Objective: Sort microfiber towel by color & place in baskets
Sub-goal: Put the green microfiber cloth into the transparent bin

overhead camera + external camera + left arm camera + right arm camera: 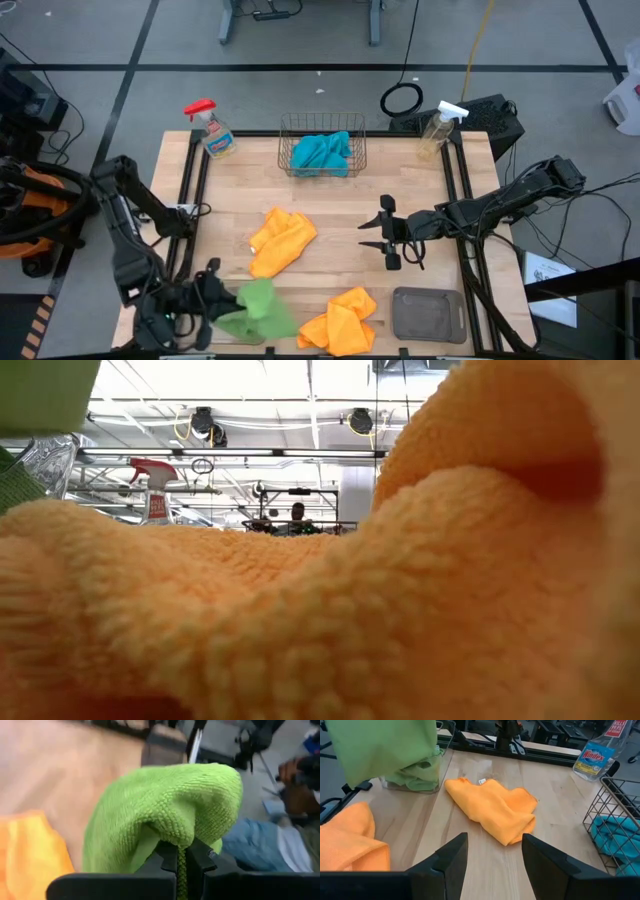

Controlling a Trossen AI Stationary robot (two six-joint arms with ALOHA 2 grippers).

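My left gripper (218,296) is at the near-left corner, shut on a bright green towel (262,305). The towel hangs over a clear plastic bin (439,766) that holds a second green towel (417,774). My right gripper (385,235) is open above mid-table, touching nothing. One yellow-orange towel (282,240) lies flat at the centre. Another orange towel (340,320) lies at the near edge and fills the low view (320,610). Teal-blue towels (322,152) sit in the copper wire basket (284,150) at the far side. The dark grey bin (428,313) stands near-right. My left gripper pinches a bunched fold of the green towel (176,838) between its two fingers (200,859). The rest of the cloth bulges out ahead of the fingertips. In the right wrist view the green towel (385,745) hangs slack, lifted above the clear bin.
A red-capped spray bottle (212,130) stands at the far-left and a white-capped one (440,128) at the far-right. Black rails (190,200) run along both table sides. Bare wood lies between the centre orange towel and the wire basket. A person (295,785) sits beyond the table.
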